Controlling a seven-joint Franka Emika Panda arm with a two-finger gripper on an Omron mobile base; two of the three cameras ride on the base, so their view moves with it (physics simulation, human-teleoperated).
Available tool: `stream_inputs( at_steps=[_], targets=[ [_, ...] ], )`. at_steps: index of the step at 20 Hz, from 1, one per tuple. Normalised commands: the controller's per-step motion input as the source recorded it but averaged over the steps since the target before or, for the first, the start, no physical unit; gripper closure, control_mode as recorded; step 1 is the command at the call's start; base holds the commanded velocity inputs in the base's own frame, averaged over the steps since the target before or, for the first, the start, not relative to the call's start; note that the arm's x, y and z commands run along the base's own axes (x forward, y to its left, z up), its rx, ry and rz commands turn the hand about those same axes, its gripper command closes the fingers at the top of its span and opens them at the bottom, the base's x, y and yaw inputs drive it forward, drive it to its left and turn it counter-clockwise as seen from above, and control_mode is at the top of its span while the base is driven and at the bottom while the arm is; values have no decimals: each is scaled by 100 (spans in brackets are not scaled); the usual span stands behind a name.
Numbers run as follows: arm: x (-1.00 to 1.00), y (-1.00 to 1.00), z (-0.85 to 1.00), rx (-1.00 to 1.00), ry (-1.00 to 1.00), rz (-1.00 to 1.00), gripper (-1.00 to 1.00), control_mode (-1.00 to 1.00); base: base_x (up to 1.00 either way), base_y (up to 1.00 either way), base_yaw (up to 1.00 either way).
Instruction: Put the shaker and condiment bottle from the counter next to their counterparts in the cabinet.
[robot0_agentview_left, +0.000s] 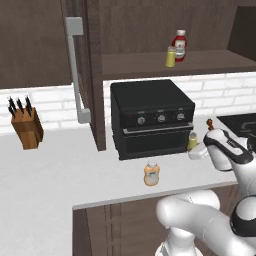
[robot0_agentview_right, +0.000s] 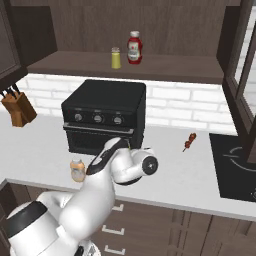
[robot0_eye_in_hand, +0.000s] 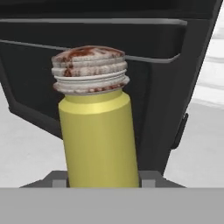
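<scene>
The jaws are seen in the hand view at either side of the shaker, their dark tips barely rising beside its base; whether they press on it cannot be told. The shaker is a smooth yellow-olive cylinder with a ribbed, pale cap flecked rust-brown, standing upright just in front of the glossy black oven, on the pale counter.

Left base view: the gripper is held low over the white-grey counter, at the shaker beside the oven's right front corner. The squat peach-orange condiment bottle, white-capped, stands alone in front of the oven, near the counter's edge. In the open dark wood cabinet, a second yellow-olive shaker and a taller red bottle stand close together on the shelf. A long grey bar handle runs down the door. A wooden knife block rests at the left.

Right base view: the white arm hides the gripper and the counter shaker. The condiment bottle is seen left of the arm. The shelf shaker and red bottle stand above the boxy oven. A small brown skewer-like item lies on the counter, near a black cooktop.
</scene>
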Motion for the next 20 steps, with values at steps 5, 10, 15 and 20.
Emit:
stream_inputs(
  at_steps=[5,10,15,20],
  targets=[
    [-14,0,73,1,-1,-10,100,-100,0,0,0],
    [-5,6,72,0,-6,-9,100,-100,0,0,0],
    [0,12,70,0,-9,-10,100,-100,0,0,0],
    [0,20,67,0,-8,-11,100,-100,0,0,0]
  ],
)
